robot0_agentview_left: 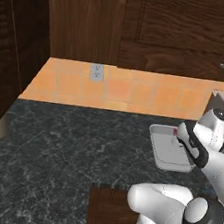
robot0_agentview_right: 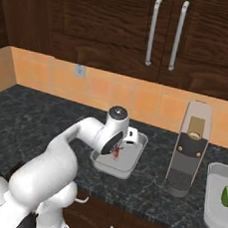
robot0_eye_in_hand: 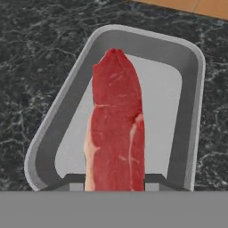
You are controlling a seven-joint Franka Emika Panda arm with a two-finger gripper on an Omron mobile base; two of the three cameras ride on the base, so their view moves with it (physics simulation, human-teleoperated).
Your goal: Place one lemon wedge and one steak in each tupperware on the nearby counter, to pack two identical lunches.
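Observation:
A long raw red steak (robot0_eye_in_hand: 116, 129) hangs between my fingertips, and my gripper (robot0_eye_in_hand: 114, 180) is shut on its upper end. It dangles over the inside of a light-grey tupperware (robot0_eye_in_hand: 196, 89) on the black speckled counter (robot0_eye_in_hand: 35, 67). From the base cameras, the gripper (robot0_agentview_right: 117, 147) hovers just above this tray (robot0_agentview_right: 138, 151), with a bit of steak (robot0_agentview_right: 115, 153) showing below the hand. A second tupperware (robot0_agentview_right: 213, 207) sits at the far right with a green and a red piece (robot0_agentview_right: 227, 195) in it. I cannot tell whether that is a lemon wedge.
A tall grey-brown box appliance (robot0_agentview_right: 190, 144) stands between the two trays, close to the right of my hand. Dark wall cabinets with silver handles (robot0_agentview_right: 152, 32) hang above. A wall outlet (robot0_agentview_left: 97, 72) sits in the orange tile backsplash. Open counter (robot0_agentview_left: 68, 148) stretches left.

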